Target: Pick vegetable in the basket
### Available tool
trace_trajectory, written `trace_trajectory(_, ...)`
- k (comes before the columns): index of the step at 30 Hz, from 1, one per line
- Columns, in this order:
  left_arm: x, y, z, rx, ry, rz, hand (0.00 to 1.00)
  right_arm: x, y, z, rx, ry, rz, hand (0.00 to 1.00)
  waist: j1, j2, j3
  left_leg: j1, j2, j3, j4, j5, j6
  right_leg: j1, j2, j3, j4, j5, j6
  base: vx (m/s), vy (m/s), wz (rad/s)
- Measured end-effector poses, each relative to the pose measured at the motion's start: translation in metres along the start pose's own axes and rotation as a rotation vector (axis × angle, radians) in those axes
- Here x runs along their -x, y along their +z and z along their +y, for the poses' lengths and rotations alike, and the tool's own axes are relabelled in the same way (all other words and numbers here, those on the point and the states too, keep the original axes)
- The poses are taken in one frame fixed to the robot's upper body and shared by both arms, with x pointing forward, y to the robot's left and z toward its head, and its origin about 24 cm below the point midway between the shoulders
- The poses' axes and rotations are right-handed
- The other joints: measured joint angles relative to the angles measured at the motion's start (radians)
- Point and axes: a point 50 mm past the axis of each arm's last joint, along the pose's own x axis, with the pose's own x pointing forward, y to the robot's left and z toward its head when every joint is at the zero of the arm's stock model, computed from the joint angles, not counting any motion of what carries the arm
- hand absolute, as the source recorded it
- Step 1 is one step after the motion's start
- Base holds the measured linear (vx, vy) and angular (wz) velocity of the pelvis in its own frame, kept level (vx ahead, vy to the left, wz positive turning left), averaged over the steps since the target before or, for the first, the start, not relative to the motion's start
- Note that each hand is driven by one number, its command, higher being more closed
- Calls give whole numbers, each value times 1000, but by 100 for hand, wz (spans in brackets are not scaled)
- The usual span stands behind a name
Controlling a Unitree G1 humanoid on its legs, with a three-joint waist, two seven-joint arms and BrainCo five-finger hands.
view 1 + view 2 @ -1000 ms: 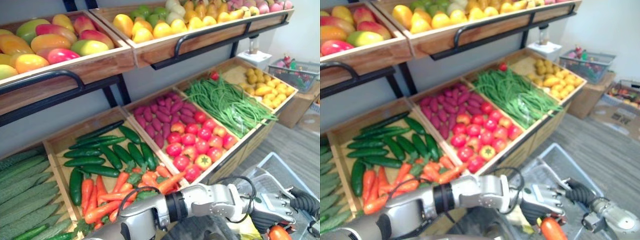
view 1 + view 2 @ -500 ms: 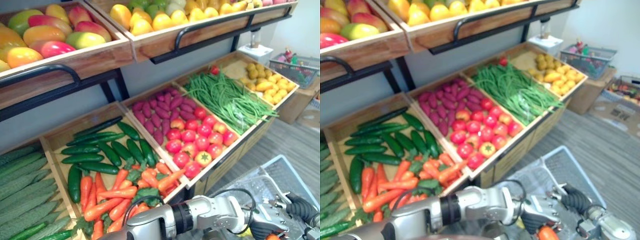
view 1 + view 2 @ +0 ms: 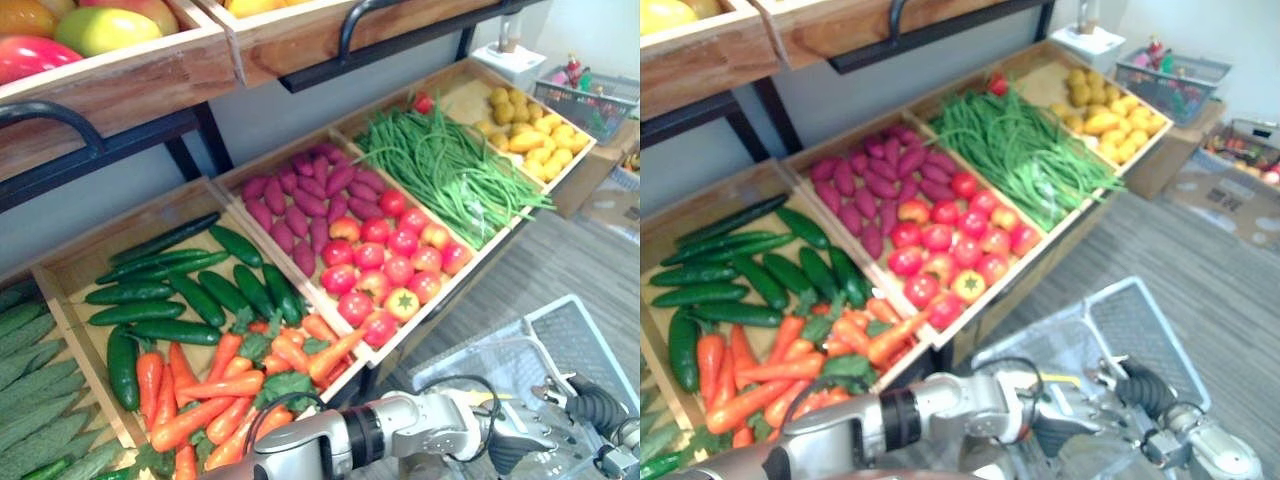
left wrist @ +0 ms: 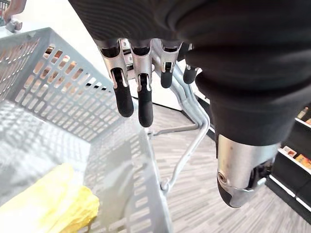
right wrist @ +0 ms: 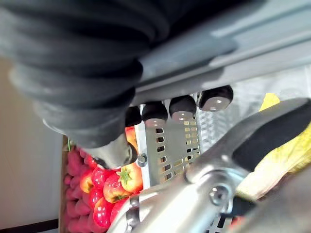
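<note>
left hand (image 4: pixel 144 104) hovers slack-fingered above basket (image 4: pixel 58 94)

The left arm (image 3: pixel 320 450), at 6 o'clock in the eye views, is a silver-grey tube with a black band. The left hand (image 4: pixel 145 99) has silver fingers with glossy dark tips, a dark ribbed cover, and a round screw on its silver thumb. The right hand (image 5: pixel 182 108), at 4 o'clock, wears the same ribbed cover.
</note>
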Motion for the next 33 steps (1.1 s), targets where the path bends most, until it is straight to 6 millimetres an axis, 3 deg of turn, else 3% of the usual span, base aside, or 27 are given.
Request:
trace_trajectory(8, 0, -2, 4, 2, 14, 8, 0, -4, 1, 2, -27, -16, -30, 100, 4, -1, 15, 0, 0, -41, 0, -3, 1, 23, -9, -31, -8, 0, 1, 13, -44, 10)
trace_trajectory(11, 1, 0, 18, 0, 70, -3, 0, -3, -3, -2, -36, -32, -15, 100, 18, 1, 17, -2, 0, -73, 0, -2, 2, 44, -18, -61, -12, -2, 2, -14, -58, 28)
trace_trajectory(14, 3, 14, 49, -23, 177, -70, 0, 0, -18, -9, -76, -82, 31, 100, 45, 1, 19, -5, -2, -118, 0, 4, 10, 71, -30, -108, -12, -8, 4, -17, -56, 44)
trace_trajectory(17, 17, 31, 93, -61, 324, -174, 0, 7, -40, -16, -137, -165, 89, 100, 94, 3, 19, -20, -3, -165, 0, 12, 21, 85, -40, -151, -6, -16, 4, -23, -46, 46)
trace_trajectory(19, 35, 33, 115, -78, 416, -208, 0, 12, -52, -18, -151, -201, 131, 100, 118, 4, 19, -29, -3, -192, 0, 20, 29, 95, -43, -176, -6, -16, 4, -7, -45, 39)
trace_trajectory(21, 73, 21, 133, -87, 511, -183, 0, 19, -65, -22, -169, -252, 174, 100, 148, 10, 18, -40, -1, -220, 0, 31, 32, 103, -44, -203, -6, -16, 3, -20, -45, 32)
trace_trajectory(24, 129, -6, 133, -59, 633, -33, 0, 28, -79, -25, -177, -292, 228, 100, 163, 21, 15, -39, -1, -237, 1, 38, 31, 117, -40, -223, -6, -15, 3, -9, -32, 23)
trace_trajectory(26, 186, -19, 116, 0, 766, 152, 0, 37, -96, -25, -197, -328, 296, 100, 175, 27, 16, -40, 3, -257, 6, 44, 32, 131, -38, -246, -4, -15, 2, 5, -23, 23)
trace_trajectory(27, 199, -20, 110, 18, 793, 196, 0, 40, -100, -25, -202, -338, 314, 100, 182, 27, 15, -40, 4, -261, 6, 45, 32, 132, -37, -249, -4, -15, 2, -8, -32, 28)
trace_trajectory(28, 229, -18, 93, 67, 877, 313, 0, 47, -114, -21, -211, -369, 370, 100, 198, 26, 15, -42, 4, -275, 6, 45, 33, 145, -38, -264, -8, -15, 2, -17, -16, 25)
trace_trajectory(30, 243, -15, 81, 93, 918, 386, 0, 50, -123, -17, -226, -382, 404, 100, 209, 26, 15, -46, 3, -288, 6, 45, 33, 150, -40, -279, -9, -15, 2, -27, -9, 27)
trace_trajectory(33, 267, -10, 50, 191, 1015, 556, 0, 56, -144, -2, -269, -430, 472, 100, 250, 29, 13, -74, -1, -329, 0, 50, 38, 162, -47, -323, -27, -16, 1, -51, -10, 36)
